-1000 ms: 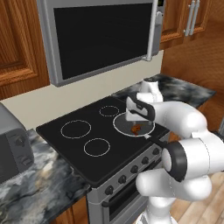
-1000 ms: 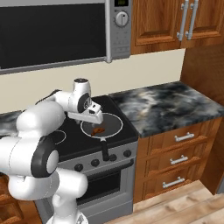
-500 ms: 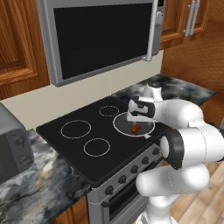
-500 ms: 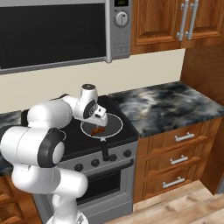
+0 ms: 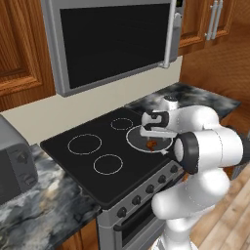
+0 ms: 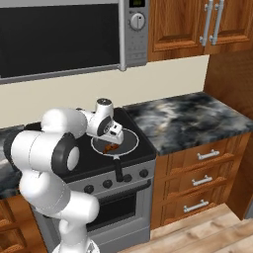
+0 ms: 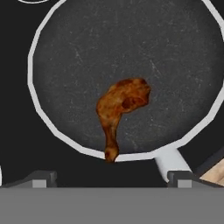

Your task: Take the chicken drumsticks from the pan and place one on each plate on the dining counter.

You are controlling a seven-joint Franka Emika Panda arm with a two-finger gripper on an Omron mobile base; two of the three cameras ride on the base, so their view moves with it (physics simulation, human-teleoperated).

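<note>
One browned chicken drumstick (image 7: pixel 121 105) lies in the dark pan (image 7: pixel 78 52), with its thin bone end resting against the pale rim nearest my hand. My gripper (image 7: pixel 111 179) hangs open just above it, fingertips (image 7: pixel 40 177) spread wide with nothing between them. From the base the gripper (image 5: pixel 149 133) sits low over the pan (image 5: pixel 135 139) on the stove's front right burner, with the drumstick (image 5: pixel 152 144) under it. The other side shows the same gripper (image 6: pixel 113 139), drumstick (image 6: pixel 109 147) and pan (image 6: pixel 131 142), whose black handle (image 6: pixel 118 169) points over the stove front. The plates and dining counter are out of view.
The black stovetop (image 5: pixel 88 161) carries white ring-marked burners (image 5: pixel 84 144). A microwave (image 5: pixel 112 44) hangs above it. A marbled counter (image 6: pixel 188 121) over wooden drawers lies to the right. A grey toaster (image 5: pixel 12 163) stands on the marbled counter to the left.
The hand has come down and forward over the pan, closer to the drumstick, and the elbow has folded in. The jaws have stayed open.
</note>
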